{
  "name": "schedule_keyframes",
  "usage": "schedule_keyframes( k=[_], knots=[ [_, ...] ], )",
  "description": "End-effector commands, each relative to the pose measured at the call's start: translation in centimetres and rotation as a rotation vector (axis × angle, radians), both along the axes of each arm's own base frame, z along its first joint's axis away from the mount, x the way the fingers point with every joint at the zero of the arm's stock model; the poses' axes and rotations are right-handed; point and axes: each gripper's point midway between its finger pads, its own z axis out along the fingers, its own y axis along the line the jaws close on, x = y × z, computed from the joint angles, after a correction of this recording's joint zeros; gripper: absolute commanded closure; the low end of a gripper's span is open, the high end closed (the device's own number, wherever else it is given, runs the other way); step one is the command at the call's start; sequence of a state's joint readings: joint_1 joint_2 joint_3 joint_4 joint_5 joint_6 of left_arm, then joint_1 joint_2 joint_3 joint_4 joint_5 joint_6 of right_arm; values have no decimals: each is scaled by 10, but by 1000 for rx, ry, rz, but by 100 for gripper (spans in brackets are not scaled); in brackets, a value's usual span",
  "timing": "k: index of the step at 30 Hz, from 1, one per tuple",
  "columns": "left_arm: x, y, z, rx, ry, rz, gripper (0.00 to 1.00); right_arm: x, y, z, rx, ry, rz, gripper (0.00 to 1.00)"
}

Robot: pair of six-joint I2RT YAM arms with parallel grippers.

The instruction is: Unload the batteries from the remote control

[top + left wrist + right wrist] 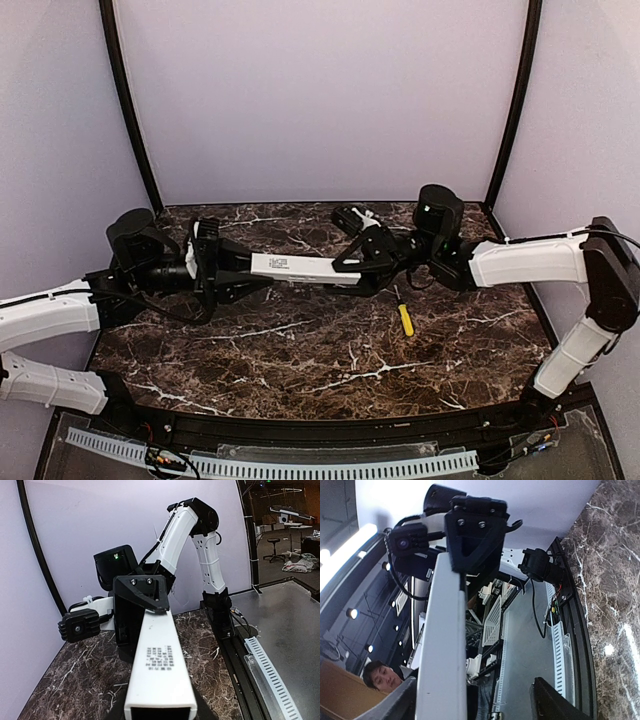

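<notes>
left claw [248,270] clenched on the remote control [295,267]; right claw [350,266] released, spread wide around it.

Above table [300,370]: remote control [295,267] spans level between left gripper [240,271] and right gripper [350,269] | On table: screwdriver [405,320], nearer than right gripper, right of centre.

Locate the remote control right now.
Top view, centre-back: the remote control hangs above the marble table, one end clamped in the left claw, the other inside the open right claw.
</notes>
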State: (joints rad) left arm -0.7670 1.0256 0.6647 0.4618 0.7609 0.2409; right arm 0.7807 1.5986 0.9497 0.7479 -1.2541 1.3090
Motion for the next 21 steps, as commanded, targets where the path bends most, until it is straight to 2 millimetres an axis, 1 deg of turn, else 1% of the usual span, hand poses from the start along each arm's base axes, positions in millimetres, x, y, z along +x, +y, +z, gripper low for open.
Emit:
schedule_keyframes(
  k=[1, 3, 5, 8, 12, 14, 17, 21],
  knots=[
    [-7, 8, 13, -32, -17, 15, 100, 10, 0, 9, -22, -57, -87, 13],
    [-7, 10, 13, -32, -18, 27, 100, 13, -1, 9, -50, -65, -122, 9],
    [-8, 12, 14, -33, -16, 34, 100, 17, -2, 7, -89, -72, -161, 9],
    [-9, 13, 13, -29, 7, 40, 100, 18, -3, 12, -101, -65, -185, 9],
    [-1, 13, 10, -15, 48, 83, 100, 18, -3, 19, -101, -62, -200, 9],
    [2, 13, 9, -13, 64, 94, 100, 18, -2, 18, -114, -57, -210, 12],
    [8, 10, 4, 5, 97, 113, 100, 20, -2, 16, -130, -47, -228, 17],
    [14, 8, 2, 13, 112, 141, 100, 22, -1, 16, -139, -36, -244, 25]
  ],
)
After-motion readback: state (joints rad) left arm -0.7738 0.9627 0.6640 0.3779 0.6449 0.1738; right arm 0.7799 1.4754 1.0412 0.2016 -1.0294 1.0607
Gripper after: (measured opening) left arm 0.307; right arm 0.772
